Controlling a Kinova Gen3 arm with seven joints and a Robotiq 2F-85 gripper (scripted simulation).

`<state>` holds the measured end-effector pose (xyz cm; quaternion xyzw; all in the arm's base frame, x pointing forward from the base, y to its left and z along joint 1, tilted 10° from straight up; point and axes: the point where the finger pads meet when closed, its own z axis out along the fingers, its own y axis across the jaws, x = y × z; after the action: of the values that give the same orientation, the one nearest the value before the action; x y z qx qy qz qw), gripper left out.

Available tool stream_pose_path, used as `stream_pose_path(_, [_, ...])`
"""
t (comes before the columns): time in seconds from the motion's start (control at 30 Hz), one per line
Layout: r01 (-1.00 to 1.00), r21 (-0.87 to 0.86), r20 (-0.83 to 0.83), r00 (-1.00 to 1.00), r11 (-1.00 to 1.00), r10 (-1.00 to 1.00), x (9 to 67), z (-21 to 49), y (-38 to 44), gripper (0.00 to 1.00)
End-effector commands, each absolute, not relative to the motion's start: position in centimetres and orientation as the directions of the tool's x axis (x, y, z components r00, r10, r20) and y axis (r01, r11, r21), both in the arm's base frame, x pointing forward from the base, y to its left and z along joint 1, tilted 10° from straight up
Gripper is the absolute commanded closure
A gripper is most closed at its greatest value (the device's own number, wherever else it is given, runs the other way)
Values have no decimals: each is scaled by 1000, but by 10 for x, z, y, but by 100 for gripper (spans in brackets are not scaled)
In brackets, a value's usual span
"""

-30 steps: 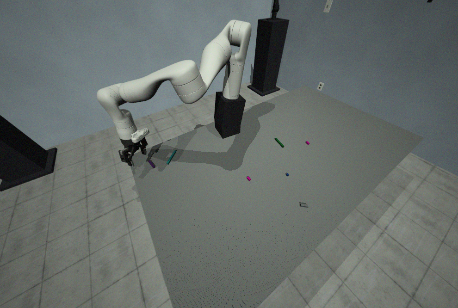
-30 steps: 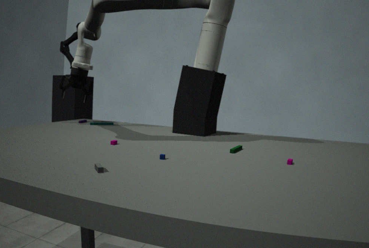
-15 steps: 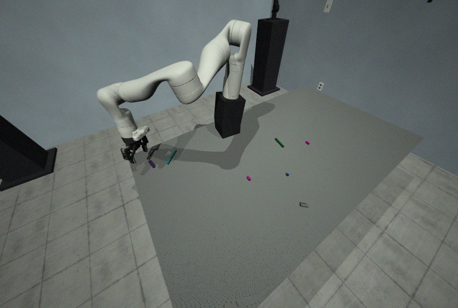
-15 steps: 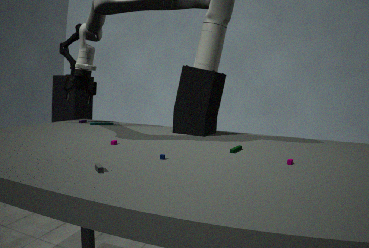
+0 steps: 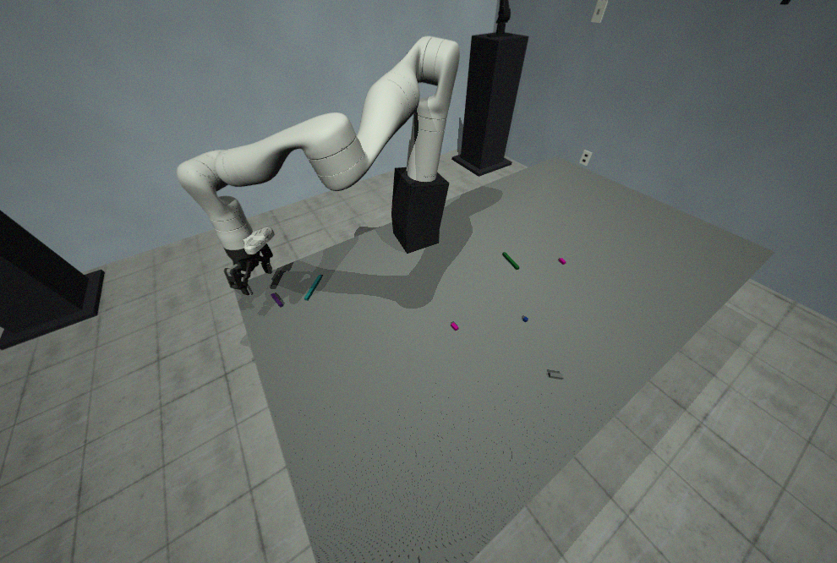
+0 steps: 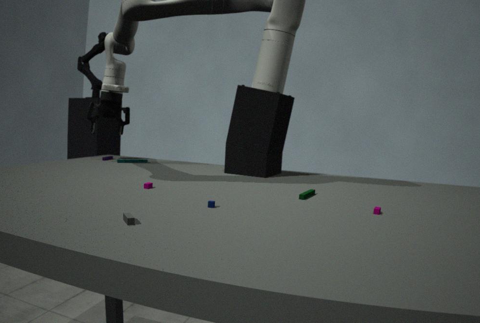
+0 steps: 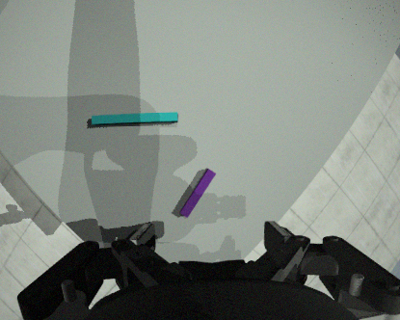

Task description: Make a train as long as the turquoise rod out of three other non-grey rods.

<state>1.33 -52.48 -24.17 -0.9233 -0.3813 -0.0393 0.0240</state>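
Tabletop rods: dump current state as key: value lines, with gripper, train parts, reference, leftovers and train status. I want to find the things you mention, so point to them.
gripper: open black two-finger gripper [image 5: 249, 278] [image 6: 107, 133] [image 7: 209, 235], above table
train_parts: purple rod [image 5: 277, 299] [image 6: 107, 157] [image 7: 198, 193], two magenta rods [image 5: 454, 325] [image 6: 148, 185]
reference: turquoise rod [image 5: 313, 287] [image 6: 132, 161] [image 7: 135, 119]
leftovers: green rod [image 5: 510, 259] [image 6: 307, 194], blue rod [image 5: 525, 318] [image 6: 211, 204], grey rod [image 5: 555, 374] [image 6: 129, 219]
train: not started, parts apart
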Motion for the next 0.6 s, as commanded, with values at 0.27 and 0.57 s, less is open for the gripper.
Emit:
stream_pose_path(0.27, [711, -40, 101, 702, -702, 705, -1, -243, -517, 0])
stream_pose_path(0.57, [714, -49, 105, 699, -699, 707, -5, -244, -514, 0])
